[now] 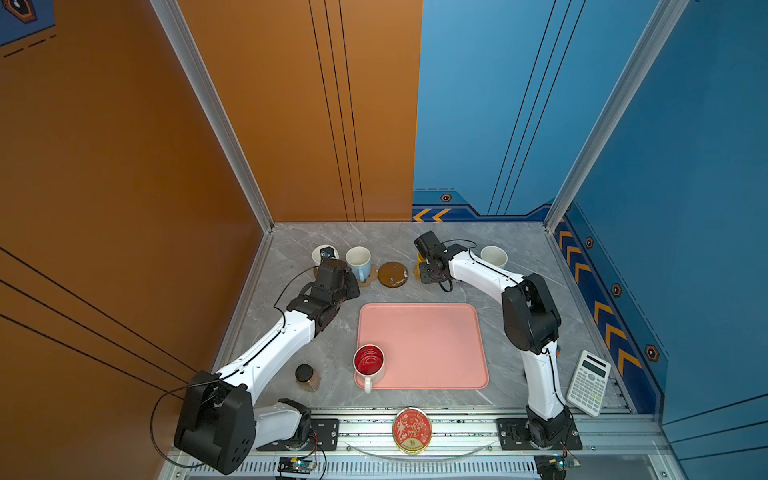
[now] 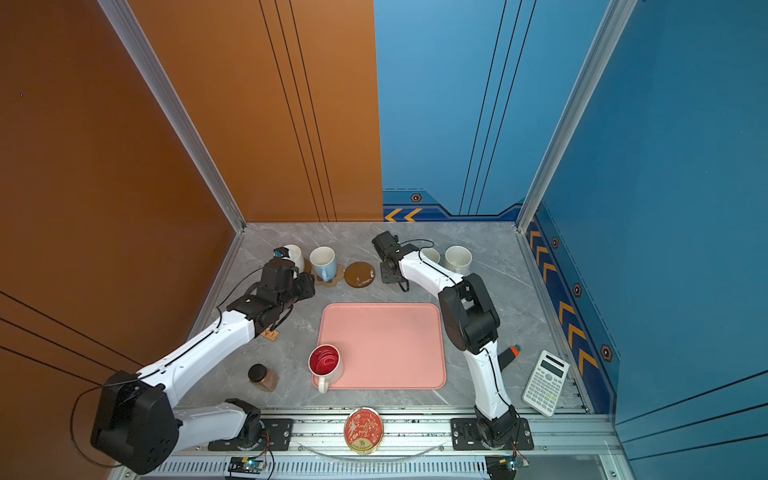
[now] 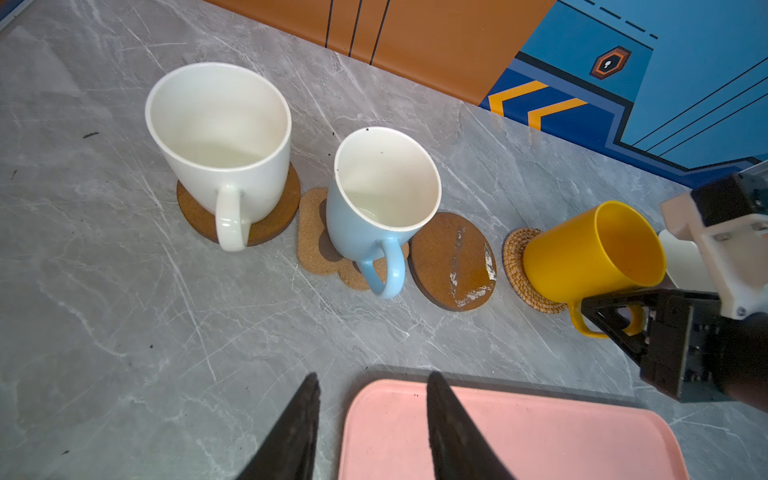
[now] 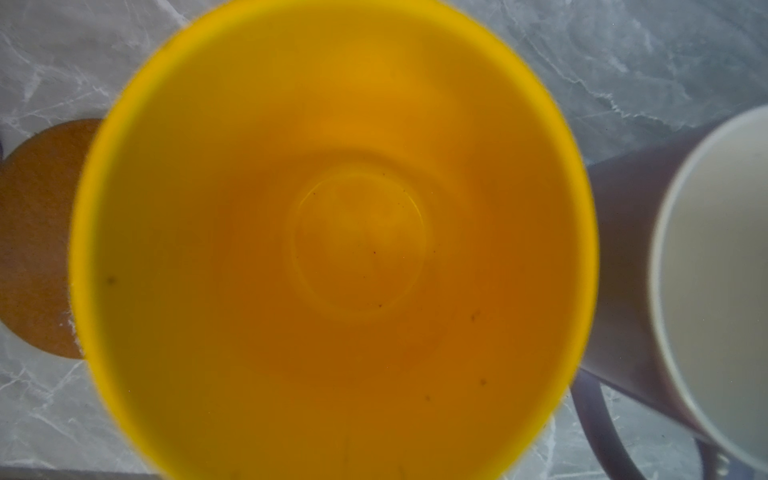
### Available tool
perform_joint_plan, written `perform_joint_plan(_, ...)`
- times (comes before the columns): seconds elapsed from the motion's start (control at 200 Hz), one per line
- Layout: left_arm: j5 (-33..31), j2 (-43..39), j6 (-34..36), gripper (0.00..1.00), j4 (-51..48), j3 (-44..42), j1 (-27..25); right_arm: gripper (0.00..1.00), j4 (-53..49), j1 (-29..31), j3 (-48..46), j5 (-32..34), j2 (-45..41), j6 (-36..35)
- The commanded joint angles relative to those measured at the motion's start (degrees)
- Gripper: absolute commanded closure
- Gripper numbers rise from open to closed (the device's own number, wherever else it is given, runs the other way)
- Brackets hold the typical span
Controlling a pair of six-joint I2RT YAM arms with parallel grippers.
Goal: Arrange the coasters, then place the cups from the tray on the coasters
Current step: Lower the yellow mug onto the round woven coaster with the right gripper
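The yellow mug [image 3: 582, 257] stands on the rattan coaster [image 3: 513, 257], its handle pinched by the right gripper [image 3: 611, 318]. Beside it lies 1 bare disc [image 3: 449, 262], then the blue mug [image 3: 374, 199] on the paw coaster [image 3: 311, 249] and the white mug [image 3: 220, 137] on the other disc [image 3: 274, 224]. The red-lined mug [image 1: 368, 360] sits on the tray [image 3: 540, 436]. The left gripper [image 3: 374, 386] hangs spread and empty at the tray's edge.

Text check | I read no word or number anywhere | white pocket calculator [image 1: 589, 388]: key legends too small for me | round red-and-gold tin [image 1: 412, 430]: gold print illegible from here | dark-blue wall band [image 1: 459, 212]: orange chevron arrows [image 1: 432, 215] and hexagon emblems [image 1: 446, 198], the only signs I see
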Motion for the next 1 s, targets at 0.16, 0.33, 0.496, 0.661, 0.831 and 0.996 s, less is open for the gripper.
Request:
perform_joint_plan(0.16,-1.5,-0.5,1.0,0.56,-0.9,1.1,-0.2,1.0,2.9,-0.4,-1.3,0.7,-0.9,0.1)
perform_joint_plan(0.33,-1.4,-0.6,1.1,0.56,-1.0,1.1,-0.2,1.0,3.0,-0.4,-2.0,0.4,-0.8,0.4)
perform_joint_plan(0.496,-1.5,-0.6,1.2,0.56,-1.1,1.2,-0.2,1.0,3.1,-0.5,-2.8,0.4,-1.0,0.9)
perform_joint_plan(0.661,-1.5,-0.5,1.2,0.56,-1.1,1.1,-0.1,0.94,3.3,-0.5,-3.9,0.7,-1.9,1.1)
perform_joint_plan(0.831,-1.6,-0.6,1.4,0.56,-1.2,1.1,0.0,0.86,3.4,-0.5,-4.7,1.0,-2.6,1.1)
perform_joint_plan(0.996,-1.6,-1.0,1.4,0.56,-1.3,0.9,0.0,0.82,3.4,-0.4,-4.9,1.0,-3.2,1.1)
